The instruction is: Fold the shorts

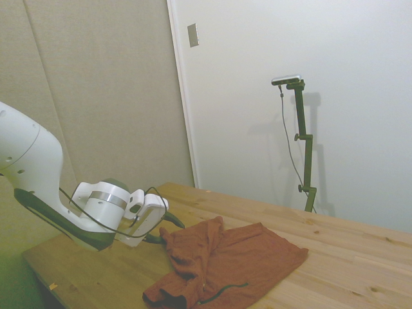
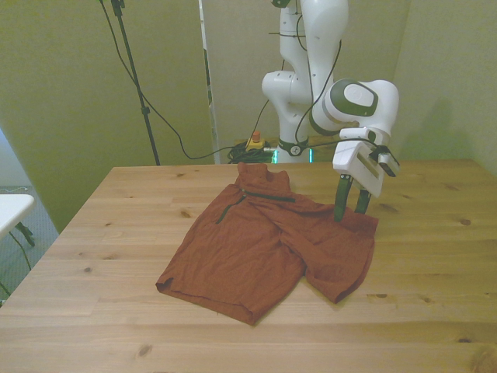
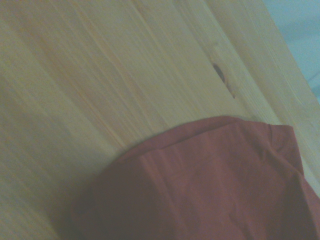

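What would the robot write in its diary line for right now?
step: grabbing shorts | claw: open, at the shorts' edge on the front view's right | shorts: flat on table, not folded yet

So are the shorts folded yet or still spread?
Mostly spread: the shorts lie flat, one corner bunched at the hand.
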